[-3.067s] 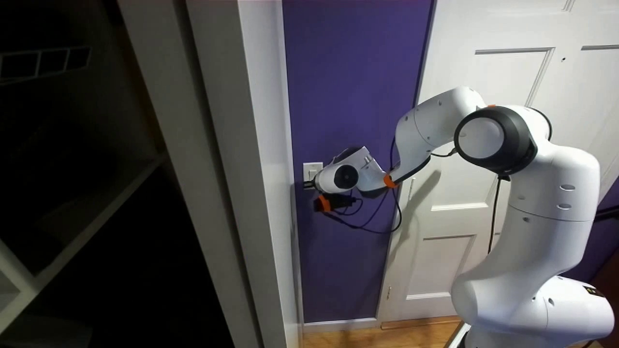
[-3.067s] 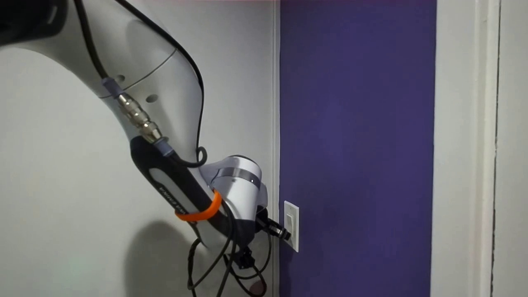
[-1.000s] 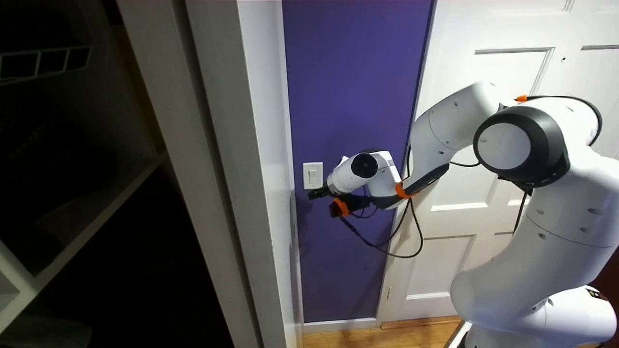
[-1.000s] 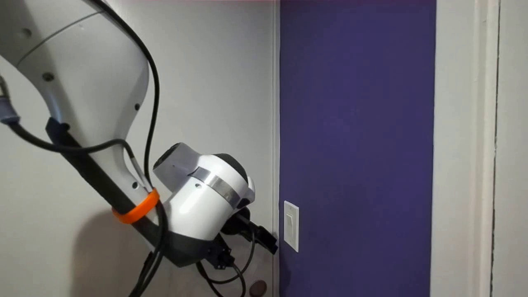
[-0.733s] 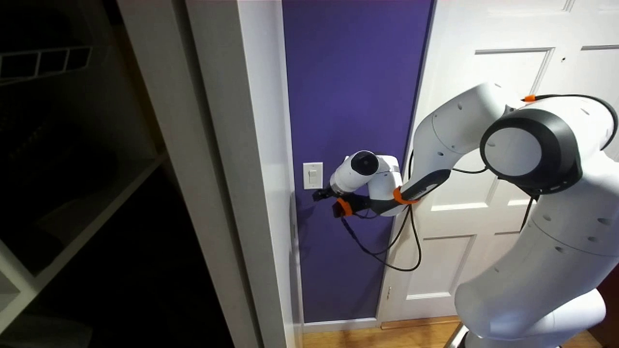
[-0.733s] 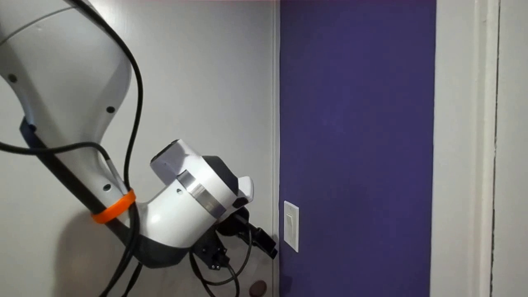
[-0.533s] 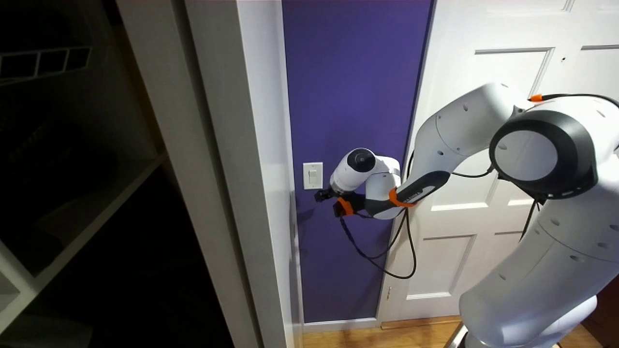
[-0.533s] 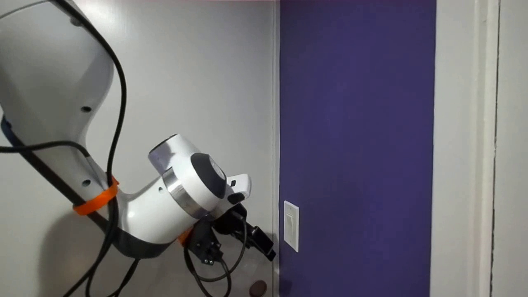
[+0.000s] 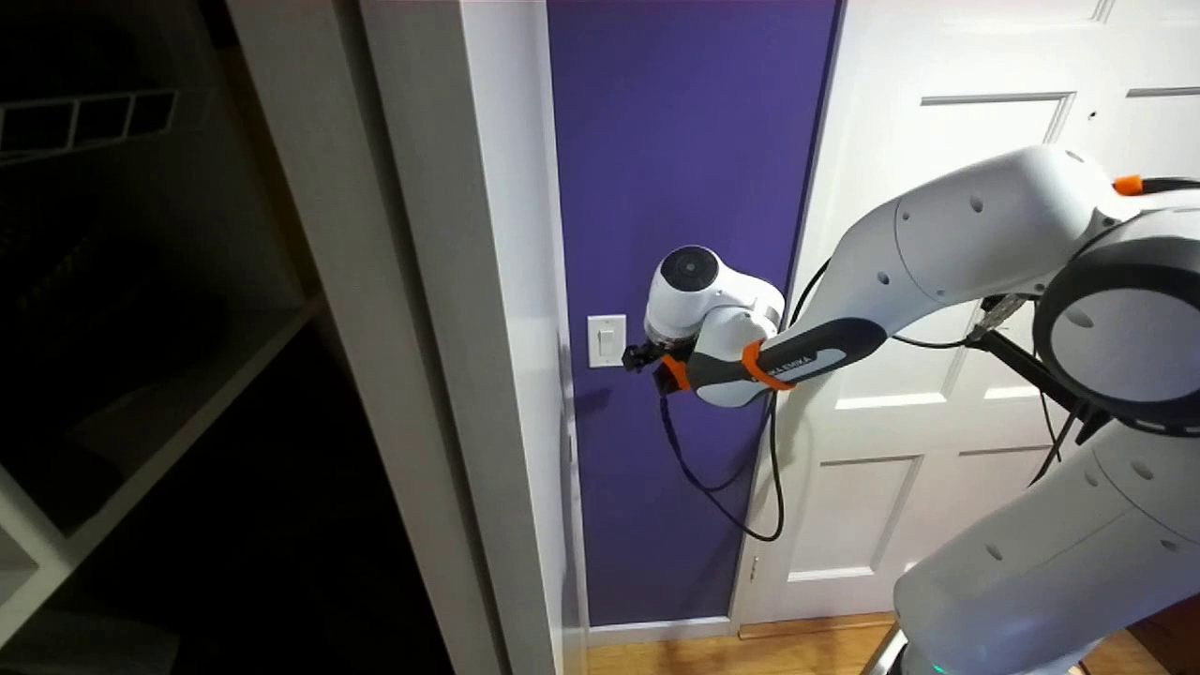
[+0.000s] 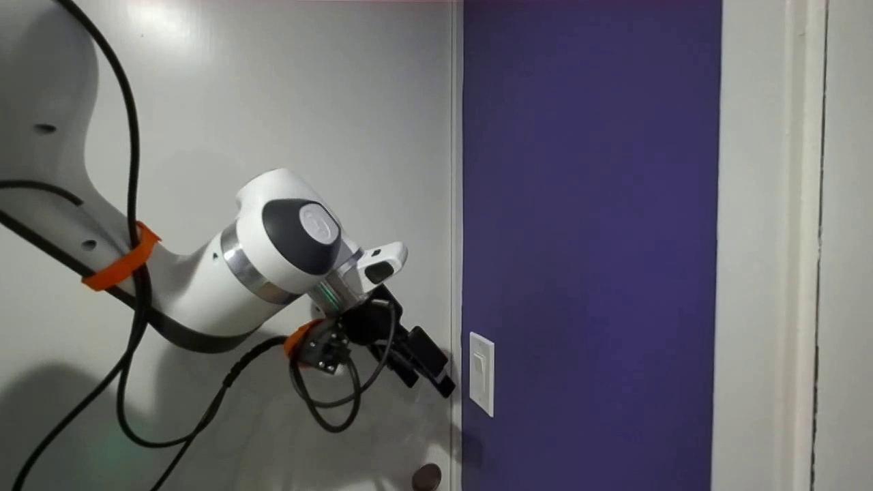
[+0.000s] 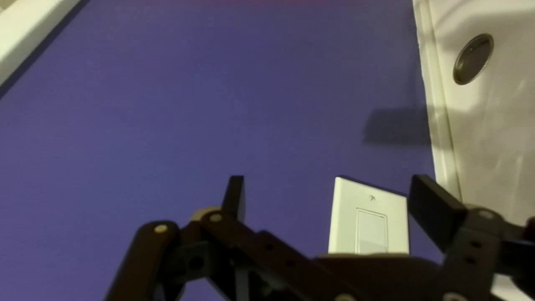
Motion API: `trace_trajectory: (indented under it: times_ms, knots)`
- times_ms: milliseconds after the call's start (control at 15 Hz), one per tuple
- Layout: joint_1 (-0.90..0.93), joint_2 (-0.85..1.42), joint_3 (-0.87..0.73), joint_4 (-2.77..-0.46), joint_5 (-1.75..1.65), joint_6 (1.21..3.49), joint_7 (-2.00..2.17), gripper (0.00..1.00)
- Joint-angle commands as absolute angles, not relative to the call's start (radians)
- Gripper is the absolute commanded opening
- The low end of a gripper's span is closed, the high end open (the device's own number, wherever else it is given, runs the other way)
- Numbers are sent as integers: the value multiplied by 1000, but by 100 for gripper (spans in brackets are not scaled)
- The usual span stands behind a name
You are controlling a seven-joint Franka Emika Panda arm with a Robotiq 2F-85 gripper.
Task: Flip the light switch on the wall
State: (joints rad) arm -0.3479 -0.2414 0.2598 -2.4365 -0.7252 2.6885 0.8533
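Because the light switch [image 10: 481, 374] was fixed flat to the purple wall [image 10: 590, 239], just ahead of the gripper [image 11: 328, 177] and apart from its tips, it would probably need a push and no real holding. The gripper's fingers [image 11: 234, 198] stood well apart, with nothing held between them. In the wrist view the switch appeared nearer to one finger, and part of it was hidden behind the gripper. Its rocker [image 11: 371, 228] looked like smooth, hard plastic: light to move, I judged, but a little stiff until it would snap over, and slippery for a fingertip which came at a slant. Best was probably to press squarely near one end, with the fingers brought together, and not too strongly, since thin plastic could crack. Which end stood out, I could not tell. As for edges, a white panel [image 11: 495, 138] met the wall in a corner close beyond the switch, so the spread gripper could perhaps knock against it. On the opposite side of the gripper the wall continued flat as far as the white door [image 9: 881, 422], and this side gave more room. A cable [image 9: 780, 506] hung in a loop below the gripper and could maybe catch.
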Motion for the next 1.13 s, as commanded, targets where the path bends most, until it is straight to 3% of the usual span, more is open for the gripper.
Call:
trace_trajectory:
  times_ms: [0, 533, 1067]
  knots:
    - [-260, -345, 204, -2441, -701, 2546, 814, 100]
    - [-182, -450, 191, -2432, -731, 2380, 846, 100]
    - [-171, -427, 180, -2428, -732, 2398, 845, 100]
